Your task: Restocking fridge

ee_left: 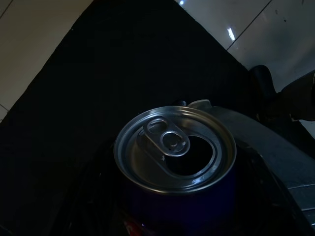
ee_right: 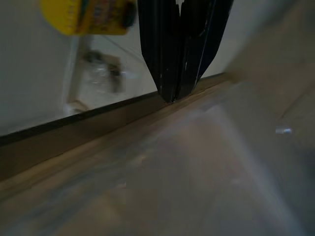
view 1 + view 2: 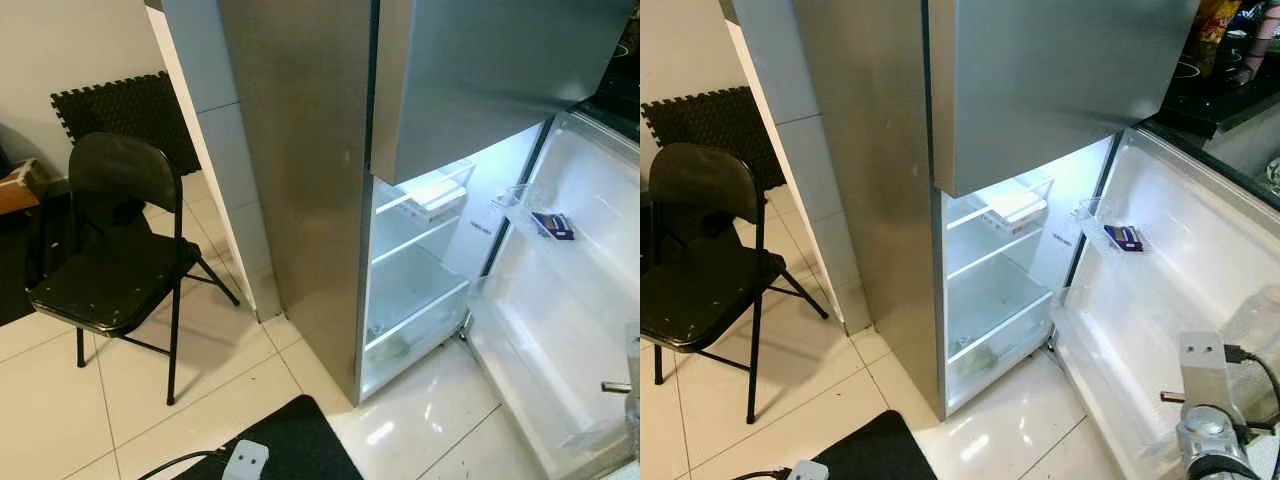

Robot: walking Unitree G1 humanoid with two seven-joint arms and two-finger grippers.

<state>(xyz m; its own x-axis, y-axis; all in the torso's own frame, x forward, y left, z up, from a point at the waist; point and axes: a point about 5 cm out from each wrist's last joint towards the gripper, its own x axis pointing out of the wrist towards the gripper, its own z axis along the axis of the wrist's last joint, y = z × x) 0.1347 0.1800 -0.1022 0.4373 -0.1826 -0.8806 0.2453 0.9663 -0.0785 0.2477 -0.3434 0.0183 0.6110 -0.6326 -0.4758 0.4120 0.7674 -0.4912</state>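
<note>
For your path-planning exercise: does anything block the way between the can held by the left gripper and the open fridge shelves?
Nothing visible does. The can sits low over the black mat; the lower fridge door stands open, shelves exposed.

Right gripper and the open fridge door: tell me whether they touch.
Touching, it seems: in the right wrist view the right gripper's closed fingers rest their tips against the fridge door's edge, no gap visible.

Black folding chair (image 3: 110, 250) beside foam mat (image 3: 125, 112)
</note>
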